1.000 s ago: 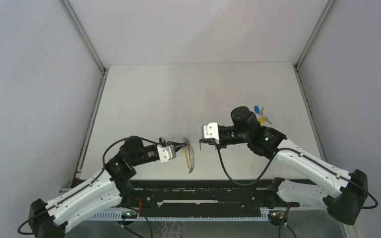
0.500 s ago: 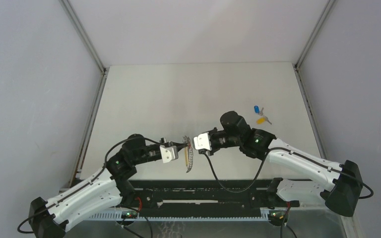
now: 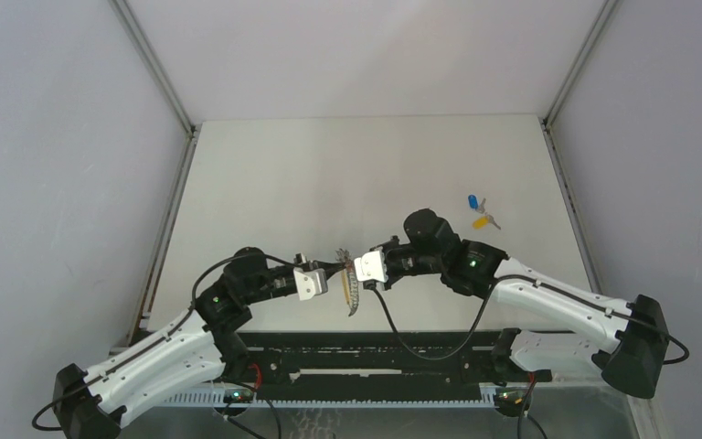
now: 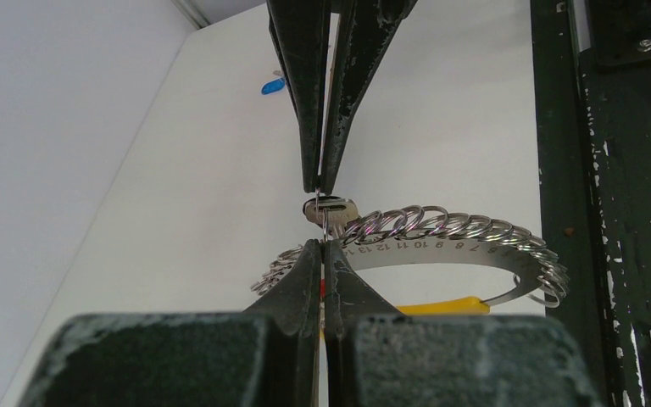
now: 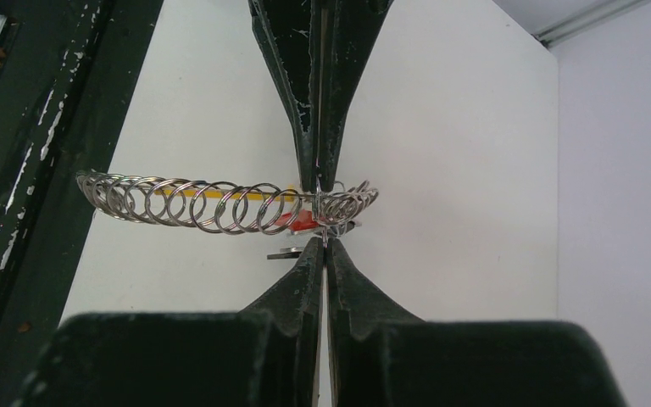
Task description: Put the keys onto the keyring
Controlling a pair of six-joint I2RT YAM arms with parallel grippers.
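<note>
The keyring is a numbered metal band strung with several small split rings, with a yellow section and a red piece. My left gripper is shut on the keyring, pinching one split ring at its tip. My right gripper faces it tip to tip, shut on a small metal key that touches the rings. Two more keys, a blue-headed key and a yellow-headed key, lie on the table at the right.
A black rail runs along the near table edge just below both grippers and shows in the left wrist view. Grey walls close in the white table on the left, right and back.
The right arm has swung left with its key until its tip meets the keyring held by the left gripper. The left arm has barely moved.
</note>
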